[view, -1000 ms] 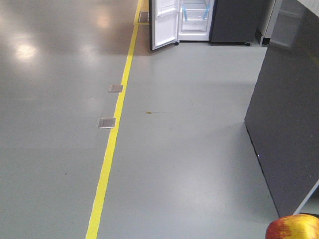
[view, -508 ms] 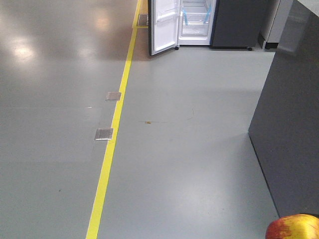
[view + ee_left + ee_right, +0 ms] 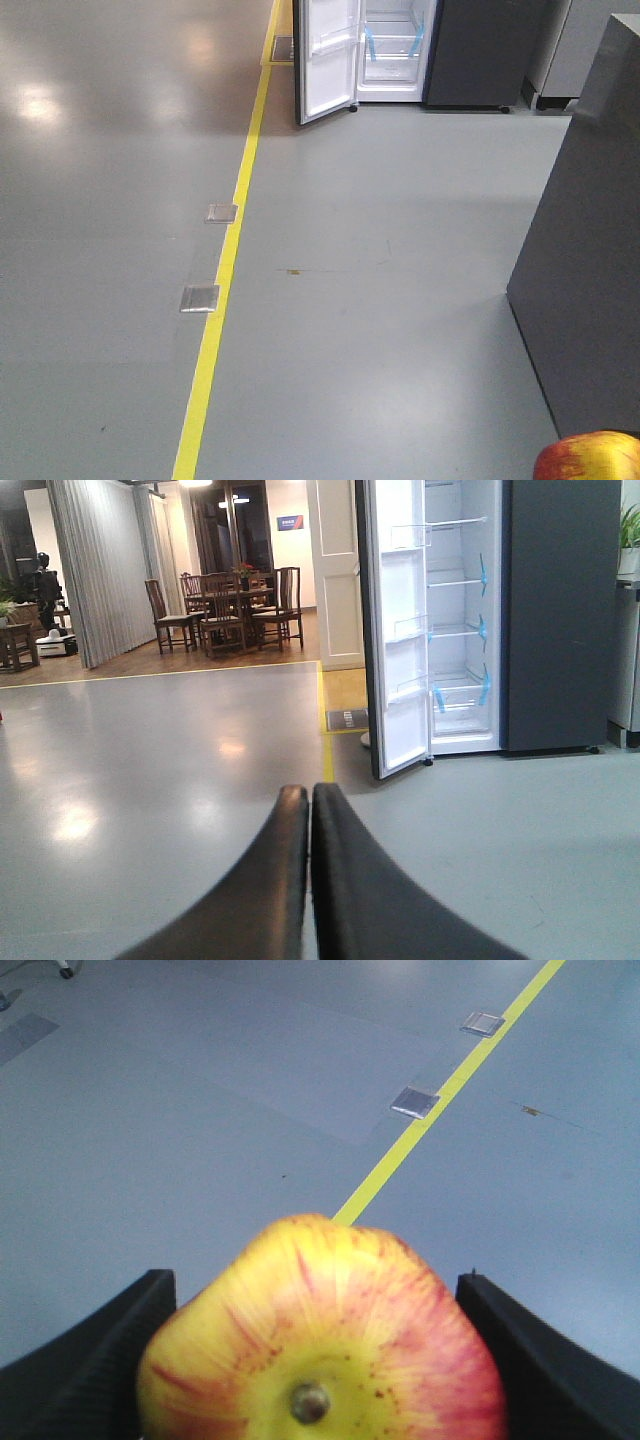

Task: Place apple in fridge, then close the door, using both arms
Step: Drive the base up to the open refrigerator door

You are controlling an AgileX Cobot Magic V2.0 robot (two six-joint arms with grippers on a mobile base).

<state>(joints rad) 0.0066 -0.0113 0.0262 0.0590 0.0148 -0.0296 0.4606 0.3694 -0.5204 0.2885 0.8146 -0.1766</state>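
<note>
Grey floor [image 3: 380, 330] stretches bare towards the fridge [image 3: 392, 70] far ahead, whose door [image 3: 327, 55] is swung wide on the left, showing white shelves. A dark grey unit [image 3: 590, 280] stands close on the right. A yellow line [image 3: 225, 280] runs past two metal floor plates [image 3: 200, 298]. The apple [image 3: 325, 1340] is pinched between the right fingers [image 3: 110, 1345], its stem dimple facing back at the wrist. It is round, with no clear long axis. The left fingers [image 3: 285, 880] are pressed together, pointing at the fridge.

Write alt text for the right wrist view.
A red-and-yellow apple fills the lower frame, dimpled end facing the camera, held between the right hand's black fingers. Beyond it lies grey floor with a yellow line and two metal plates beside it.
</note>
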